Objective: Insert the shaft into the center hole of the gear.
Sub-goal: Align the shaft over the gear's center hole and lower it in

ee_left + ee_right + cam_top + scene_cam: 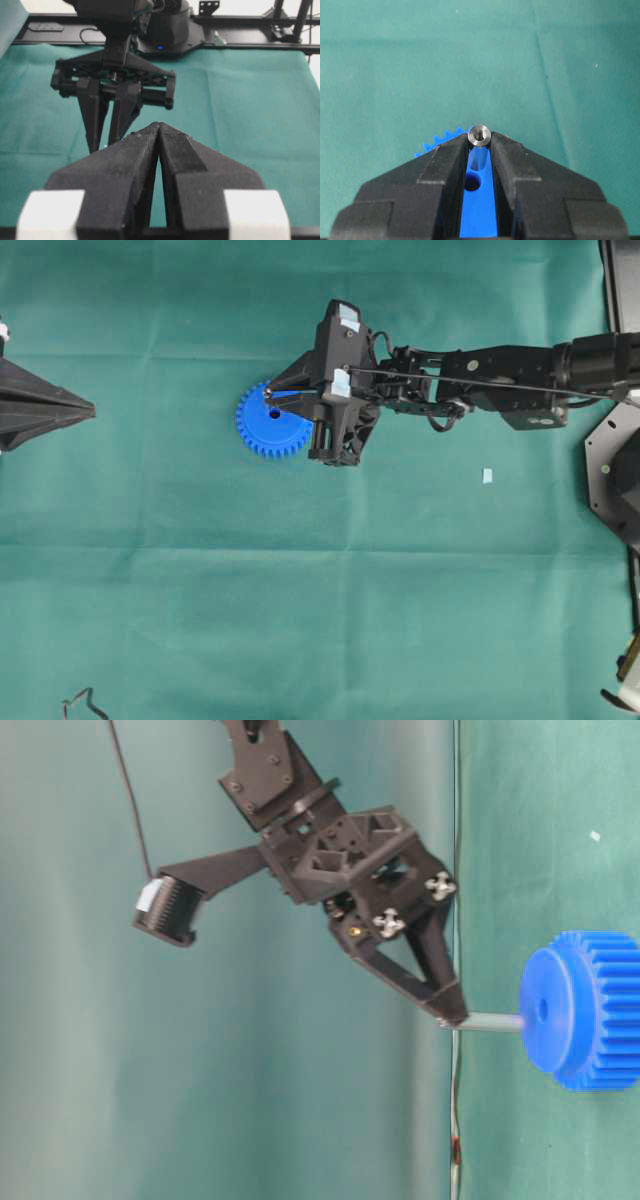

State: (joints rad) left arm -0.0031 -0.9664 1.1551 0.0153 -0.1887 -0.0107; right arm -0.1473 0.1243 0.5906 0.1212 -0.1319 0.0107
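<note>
The blue gear (268,425) lies flat on the green cloth, its dark center hole (274,414) facing up. My right gripper (270,393) is shut on the shaft (490,1021), a small silvery pin held by its upper end at the fingertips. In the table-level view the pin's free end meets the gear (590,1010) face close beside the center hole (543,1010). In the right wrist view the shaft (480,135) stands over the gear (479,200), a little off from the center hole (472,183). My left gripper (92,412) is shut and empty, far off at the left edge.
A small white scrap (487,476) lies on the cloth under the right arm. A thin cable end (80,703) shows at the bottom left. In the left wrist view the right gripper's fingers (95,120) hang beyond my shut left gripper (159,126).
</note>
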